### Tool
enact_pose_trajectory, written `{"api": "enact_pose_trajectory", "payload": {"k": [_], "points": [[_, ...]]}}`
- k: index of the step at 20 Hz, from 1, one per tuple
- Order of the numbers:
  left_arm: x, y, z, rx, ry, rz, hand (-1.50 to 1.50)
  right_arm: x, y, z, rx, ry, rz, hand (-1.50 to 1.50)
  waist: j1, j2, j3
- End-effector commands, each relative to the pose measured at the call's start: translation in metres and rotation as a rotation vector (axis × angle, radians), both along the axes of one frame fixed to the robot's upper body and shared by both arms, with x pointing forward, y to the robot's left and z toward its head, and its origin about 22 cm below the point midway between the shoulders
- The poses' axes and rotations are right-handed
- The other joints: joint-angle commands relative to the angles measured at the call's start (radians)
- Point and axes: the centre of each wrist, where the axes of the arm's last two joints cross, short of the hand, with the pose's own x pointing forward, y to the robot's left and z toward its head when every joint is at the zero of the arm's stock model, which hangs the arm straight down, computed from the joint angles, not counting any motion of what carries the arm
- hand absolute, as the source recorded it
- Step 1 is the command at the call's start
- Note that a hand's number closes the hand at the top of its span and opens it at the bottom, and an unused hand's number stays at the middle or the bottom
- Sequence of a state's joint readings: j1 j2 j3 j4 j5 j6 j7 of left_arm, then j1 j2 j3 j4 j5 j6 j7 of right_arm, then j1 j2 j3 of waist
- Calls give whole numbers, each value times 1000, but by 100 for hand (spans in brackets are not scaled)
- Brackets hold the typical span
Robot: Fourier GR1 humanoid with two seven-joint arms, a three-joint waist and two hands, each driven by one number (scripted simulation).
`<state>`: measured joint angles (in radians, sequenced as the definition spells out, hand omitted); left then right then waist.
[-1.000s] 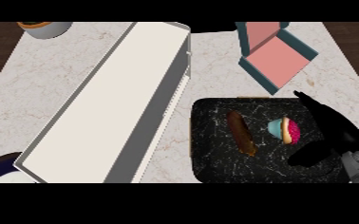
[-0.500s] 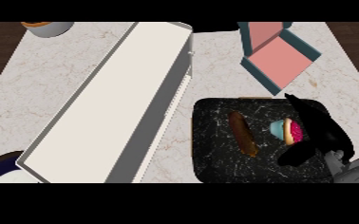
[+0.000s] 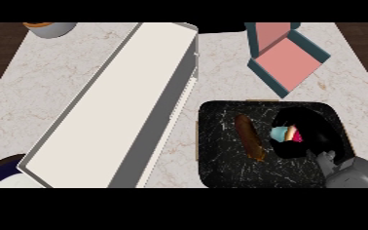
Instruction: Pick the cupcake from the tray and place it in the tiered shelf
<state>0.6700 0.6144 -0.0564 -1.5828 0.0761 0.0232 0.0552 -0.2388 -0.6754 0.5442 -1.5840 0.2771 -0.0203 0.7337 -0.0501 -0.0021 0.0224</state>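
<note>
The cupcake (image 3: 286,134), pink on top with a pale blue wrapper, sits on the black marbled tray (image 3: 223,168) at the lower right. My right hand (image 3: 310,135) is over it, with fingers and thumb curled round it so that only a small part shows. The tiered shelf (image 3: 115,107), a long white box with grey sides, lies diagonally across the middle of the counter, left of the tray. My left hand does not show.
A brown sausage-shaped pastry (image 3: 248,137) lies on the tray just left of the cupcake. A pink and teal open box (image 3: 286,61) stands behind the tray. A grey bowl (image 3: 49,28) is at the far left corner, a dark plate rim (image 3: 9,163) at the lower left.
My right hand has moved left over the tray and closed its fingers round the cupcake, which now shows much less.
</note>
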Motion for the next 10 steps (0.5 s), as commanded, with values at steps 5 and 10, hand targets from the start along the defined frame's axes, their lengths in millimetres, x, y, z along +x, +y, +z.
{"api": "enact_pose_trajectory", "payload": {"k": [5,10], "points": [[85,-67,12,-248,-378,-145,0,12,4,2,-32,-90,-5,150,-38,4,-29],[83,-59,16,-223,-387,-157,0,11,30,13,-74,-158,233,150,-3,1,-29]]}}
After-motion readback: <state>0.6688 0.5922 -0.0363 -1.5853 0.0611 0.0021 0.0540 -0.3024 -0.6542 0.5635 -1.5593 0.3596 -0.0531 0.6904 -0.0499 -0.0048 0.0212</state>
